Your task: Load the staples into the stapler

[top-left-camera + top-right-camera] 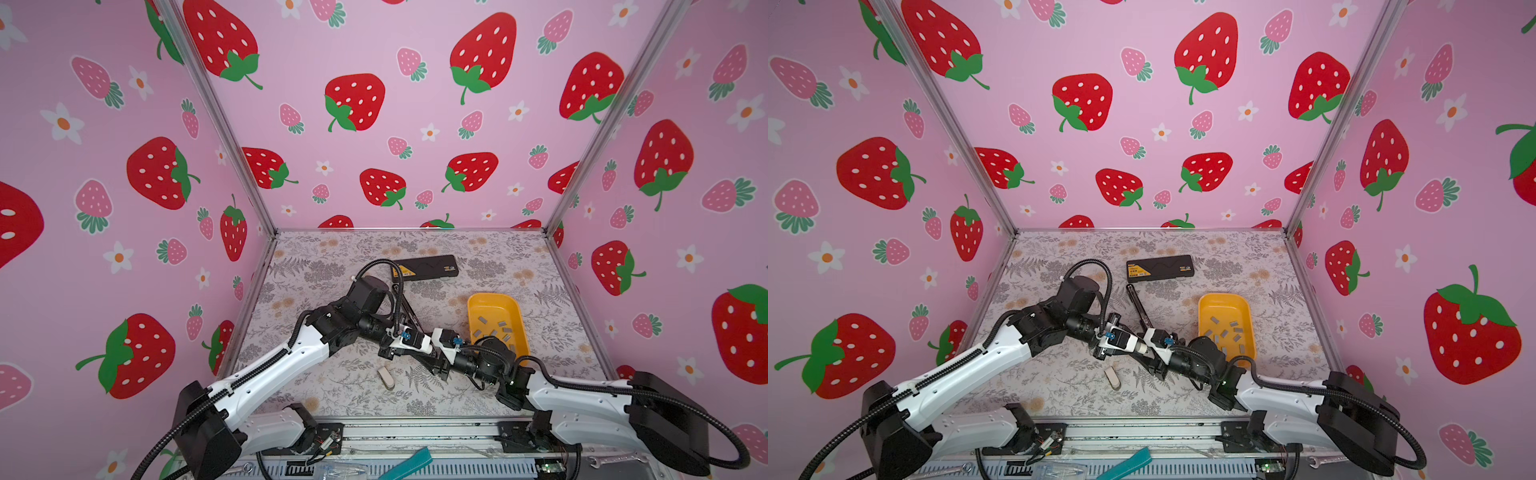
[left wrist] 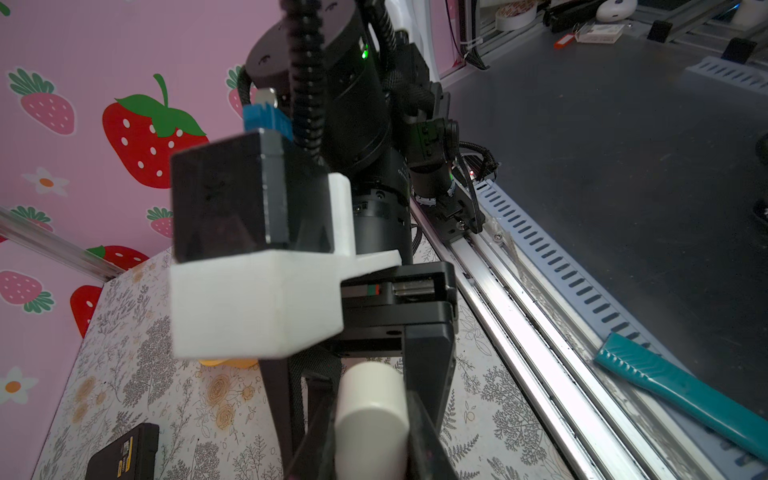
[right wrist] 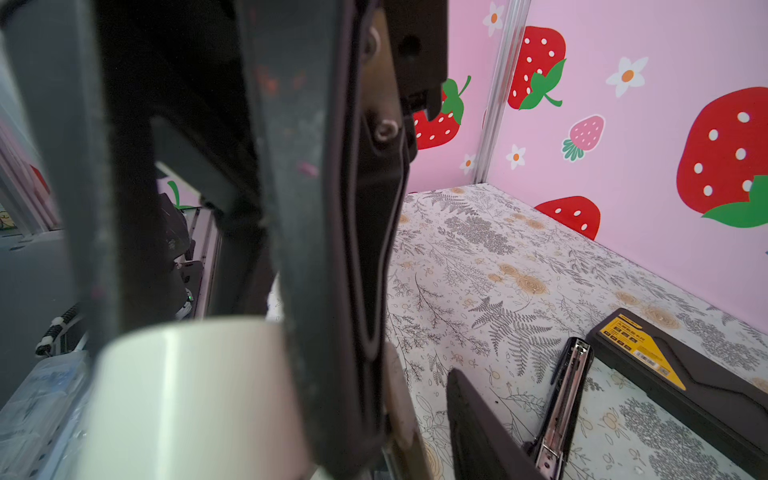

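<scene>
The left claw (image 1: 424,353) is seen pinched partly closed, though what, if anything, is caught between its jaws cannot be made out. The right claw (image 1: 432,363), set close against it, is shown with its jaws partly apart, and nothing can be seen held in them. Just past the two claws, on their far side, the long black metal stapler (image 1: 1138,305) is laid open on the floral tabletop (image 1: 353,257), with bright metal showing inside it in the right wrist view. Further out the same way, the flat black box with a yellow label (image 1: 428,266) is found. The short grey metal staple strips (image 1: 482,320) are scattered flat inside the shallow yellow plastic tray (image 1: 494,296), apart from both claws on the right claw's outer side. The strips are judged to be light, stiff, slick and easily snapped if bent. A strip is probably best taken across its narrow width, near its middle, with a gentle pinch, since little edge is offered where it lies flat.
</scene>
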`<state>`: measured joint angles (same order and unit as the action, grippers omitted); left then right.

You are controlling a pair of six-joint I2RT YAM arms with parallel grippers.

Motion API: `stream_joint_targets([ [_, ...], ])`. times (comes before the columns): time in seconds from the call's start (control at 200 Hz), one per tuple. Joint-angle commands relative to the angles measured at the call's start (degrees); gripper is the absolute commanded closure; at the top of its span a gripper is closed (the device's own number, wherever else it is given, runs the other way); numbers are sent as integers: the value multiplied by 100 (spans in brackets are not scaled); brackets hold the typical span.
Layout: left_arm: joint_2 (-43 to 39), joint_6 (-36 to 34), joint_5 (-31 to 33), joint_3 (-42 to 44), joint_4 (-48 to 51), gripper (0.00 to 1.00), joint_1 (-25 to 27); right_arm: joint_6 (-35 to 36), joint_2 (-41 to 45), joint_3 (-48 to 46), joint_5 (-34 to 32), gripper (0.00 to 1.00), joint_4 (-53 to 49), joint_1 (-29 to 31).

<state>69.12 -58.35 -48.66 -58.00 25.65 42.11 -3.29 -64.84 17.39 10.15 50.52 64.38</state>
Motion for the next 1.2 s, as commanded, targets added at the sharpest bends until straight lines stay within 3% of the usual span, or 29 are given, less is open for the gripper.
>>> stream_joint_targets([
  [0.0,62,-124,-176,-218,78,100,10,39,112,80,143,44,196,25],
  [0.175,75,-137,-165,-230,94,100,12,30,139,63,152,48,218,22],
  [0.375,53,-132,-146,-234,85,100,8,9,104,106,64,82,163,22],
  [0.535,-152,210,74,17,-465,56,-19,-228,68,228,-406,100,-28,22],
  [0.595,-313,470,214,240,-964,43,-92,-408,68,240,-576,100,-19,23],
  [0.66,-481,754,358,452,-1462,37,-235,-749,38,293,-891,100,-55,22],
  [0.92,-1193,1680,966,1195,-3273,35,-1183,-1603,-738,1587,-1359,100,-2120,22],
  [1.095,-1480,1740,2306,1637,-4030,35,-1420,-1944,-2336,2882,-1816,100,-3827,22],
  [1.195,-1503,1684,2706,1726,-4155,35,-1472,-2003,-3281,3627,-1881,100,-4647,22],
])
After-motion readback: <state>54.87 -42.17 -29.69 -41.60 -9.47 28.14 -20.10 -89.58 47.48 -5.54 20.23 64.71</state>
